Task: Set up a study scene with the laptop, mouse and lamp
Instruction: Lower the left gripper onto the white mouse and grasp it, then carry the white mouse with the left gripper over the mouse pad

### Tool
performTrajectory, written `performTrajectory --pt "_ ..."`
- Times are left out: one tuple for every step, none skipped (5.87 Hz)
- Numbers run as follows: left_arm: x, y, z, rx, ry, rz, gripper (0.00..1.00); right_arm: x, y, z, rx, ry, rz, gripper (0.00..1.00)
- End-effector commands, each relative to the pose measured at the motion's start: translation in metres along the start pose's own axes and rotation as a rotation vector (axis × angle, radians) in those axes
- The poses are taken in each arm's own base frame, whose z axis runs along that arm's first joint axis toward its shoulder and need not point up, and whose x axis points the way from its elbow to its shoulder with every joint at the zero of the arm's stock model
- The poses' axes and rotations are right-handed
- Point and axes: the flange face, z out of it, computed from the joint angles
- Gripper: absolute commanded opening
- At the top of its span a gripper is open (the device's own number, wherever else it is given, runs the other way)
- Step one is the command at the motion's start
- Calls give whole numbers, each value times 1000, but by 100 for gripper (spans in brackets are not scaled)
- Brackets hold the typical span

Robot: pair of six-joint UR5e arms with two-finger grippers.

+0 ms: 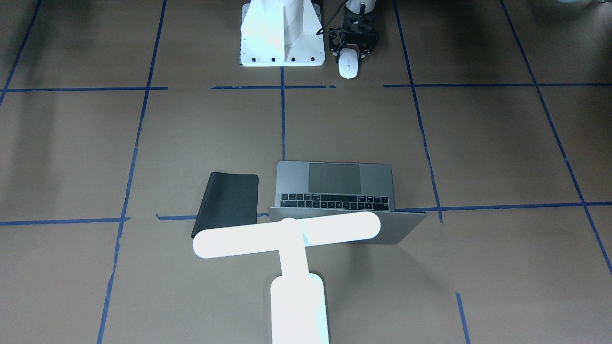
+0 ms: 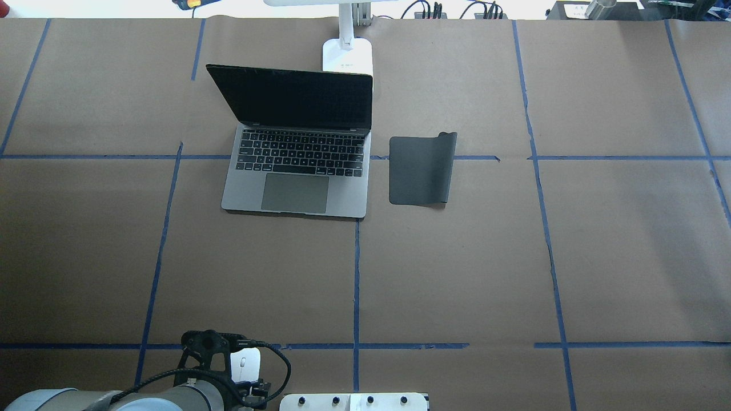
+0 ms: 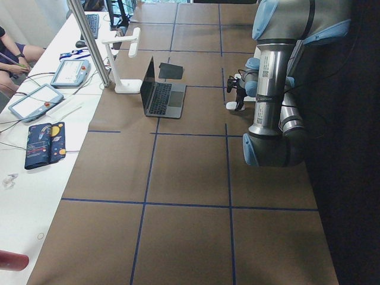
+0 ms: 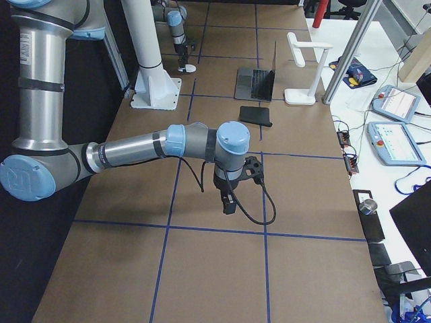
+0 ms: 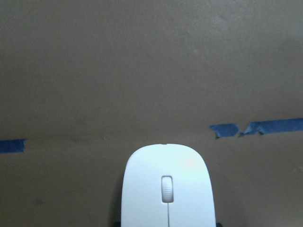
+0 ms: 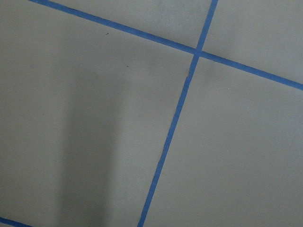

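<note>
The white mouse (image 1: pixel 348 64) is just above the table by the robot's base, close to the white pedestal; it also shows in the overhead view (image 2: pixel 245 362) and fills the bottom of the left wrist view (image 5: pixel 167 189). My left gripper (image 1: pixel 351 50) holds it, dark fingertips against both its sides. The grey laptop (image 2: pixel 297 171) stands open mid-table. The white lamp (image 1: pixel 287 234) stands behind the laptop's screen, its bar glowing. My right gripper (image 4: pixel 229 204) hangs point-down over bare brown paper, far from all three; it is open.
A flat black mat (image 2: pixel 421 169) lies just right of the laptop in the overhead view. The white bolted pedestal (image 1: pixel 282 33) stands beside the mouse. Blue tape lines (image 6: pixel 175 123) cross the brown paper. A side table with tablets (image 3: pixel 68 71) runs along the far edge.
</note>
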Motion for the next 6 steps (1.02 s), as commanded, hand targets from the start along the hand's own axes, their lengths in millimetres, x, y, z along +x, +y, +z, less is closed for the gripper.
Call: performTrajectory --pt "3 -32 -19 44 20 2 15 1 0 1 -2 0 2 100" --pt "10 -59 -30 55 45 17 15 2 1 3 -5 -2 5 100" --pt "20 -83 -39 65 39 -7 13 2 1 2 -4 -2 21 100" --pt "44 -108 -56 76 42 -4 13 0 0 0 0 -2 67 100" --pt "64 -132 -60 84 52 -25 13 0 -1 0 1 -2 66 100" --pt "91 -163 -45 78 42 -51 13 0 -1 0 1 -2 66 100"
